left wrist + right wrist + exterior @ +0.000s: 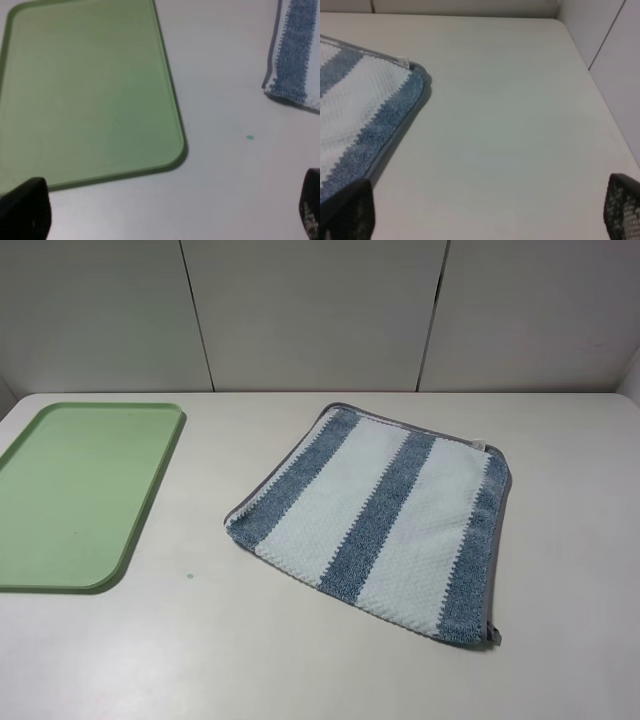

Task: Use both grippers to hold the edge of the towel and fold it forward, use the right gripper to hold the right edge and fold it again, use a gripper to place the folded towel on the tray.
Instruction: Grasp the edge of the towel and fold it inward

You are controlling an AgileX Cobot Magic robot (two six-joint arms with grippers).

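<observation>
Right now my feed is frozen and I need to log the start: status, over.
Left gripper and right gripper open, holding nothing. Towel flat, unfolded, right of tray. Tray bare; only a small green speck between them.

Of the left gripper (167,210) only two matte-black fingertips (25,212) show — blunt and rounded. The right gripper (485,210) has black fingertips (622,207) too — their surface finely dotted, mesh-like.

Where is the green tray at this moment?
In the exterior high view, the tray lies left on the table, apart from the striped towel.
</observation>
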